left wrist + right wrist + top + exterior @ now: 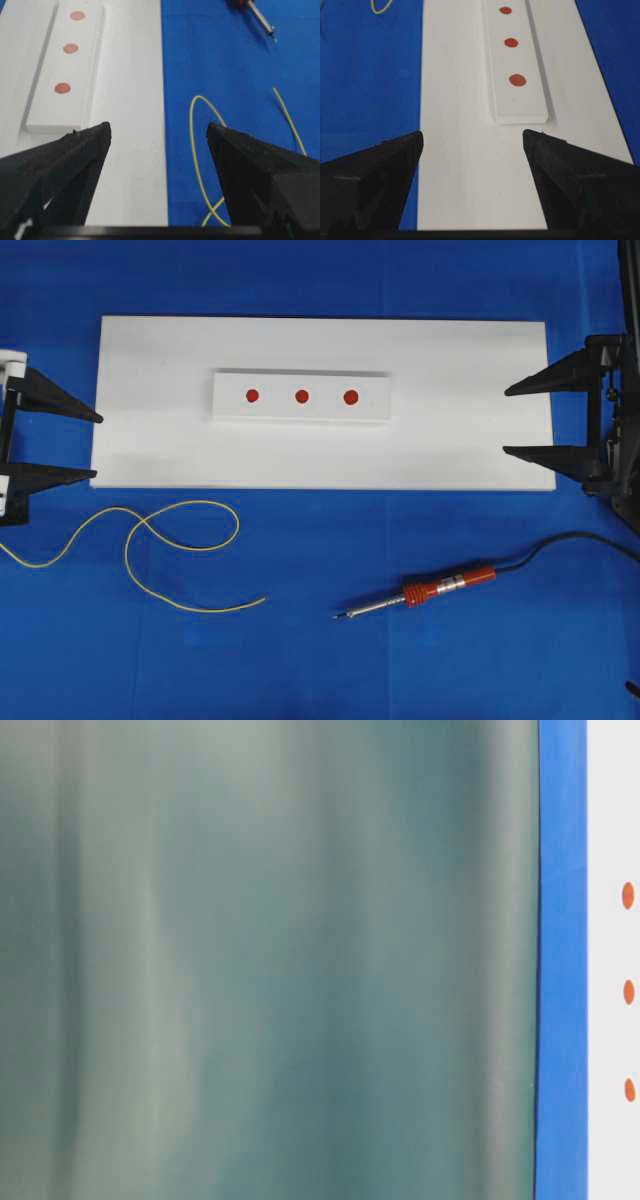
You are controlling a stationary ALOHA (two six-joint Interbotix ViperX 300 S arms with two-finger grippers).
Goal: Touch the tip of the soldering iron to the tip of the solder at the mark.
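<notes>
Pre-grasp stage: both end effectors, left [95, 447] and right [510, 421], spread and empty at white board [150, 360] ends. Solder [180, 560] and soldering iron [430, 593] lie untouched on worktop below board; next, pick each.

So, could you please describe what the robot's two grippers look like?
Both the left gripper and the right gripper have matte black, wedge-shaped fingers tapering to points. The left mount shows white parts, the right looks all black.

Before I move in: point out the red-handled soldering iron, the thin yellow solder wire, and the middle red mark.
Red-handled soldering iron [447, 586], overhead view, on its ribbed handle.
Thin yellow solder wire [232, 523], overhead view, on the loop's right bend.
Middle red mark [301, 396], overhead view, on the dot's centre.
</notes>
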